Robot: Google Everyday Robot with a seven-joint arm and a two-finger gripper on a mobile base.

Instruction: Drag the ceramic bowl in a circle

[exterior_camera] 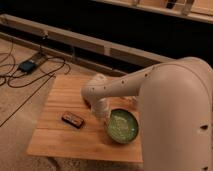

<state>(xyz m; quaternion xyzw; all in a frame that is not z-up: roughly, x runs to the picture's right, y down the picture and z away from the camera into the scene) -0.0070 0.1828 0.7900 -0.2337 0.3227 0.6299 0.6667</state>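
The ceramic bowl [123,126] is round, shallow and green-glazed. It sits on the wooden table [65,137] near the front right edge. My white arm reaches in from the right and bends down over the table. The gripper [103,116] hangs under the arm's wrist at the bowl's left rim, touching or just inside it. The arm hides the gripper's tips.
A small dark flat packet [73,119] lies on the table left of the bowl. Cables and a small box [28,65] lie on the floor at the back left. A low rail [100,45] runs along the dark wall behind the table.
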